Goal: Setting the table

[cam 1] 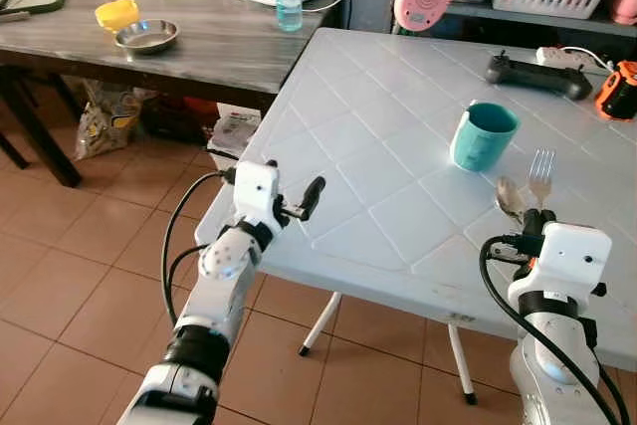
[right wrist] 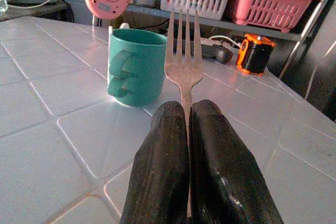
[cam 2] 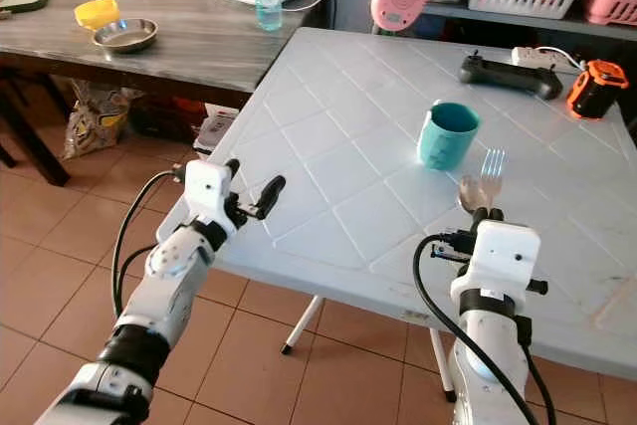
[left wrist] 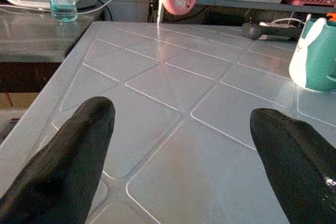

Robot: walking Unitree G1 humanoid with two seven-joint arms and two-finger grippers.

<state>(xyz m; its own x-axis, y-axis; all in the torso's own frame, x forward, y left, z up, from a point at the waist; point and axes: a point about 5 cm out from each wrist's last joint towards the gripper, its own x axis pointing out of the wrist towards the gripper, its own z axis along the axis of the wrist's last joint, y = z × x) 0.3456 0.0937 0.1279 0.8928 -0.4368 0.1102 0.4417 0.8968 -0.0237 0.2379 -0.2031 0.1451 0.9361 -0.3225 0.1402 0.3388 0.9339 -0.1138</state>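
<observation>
Right end effector clamping fork, teal mug beside

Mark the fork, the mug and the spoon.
fork (right wrist: 184, 72), right wrist view, base of the tines.
mug (cam 1: 482, 136), left eye view, outer wall.
spoon (cam 1: 509, 199), left eye view, bowl.

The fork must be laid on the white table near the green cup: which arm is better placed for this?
The right. The right gripper already holds the fork, with the green cup just ahead. The left gripper is open at the white table edge.
</observation>
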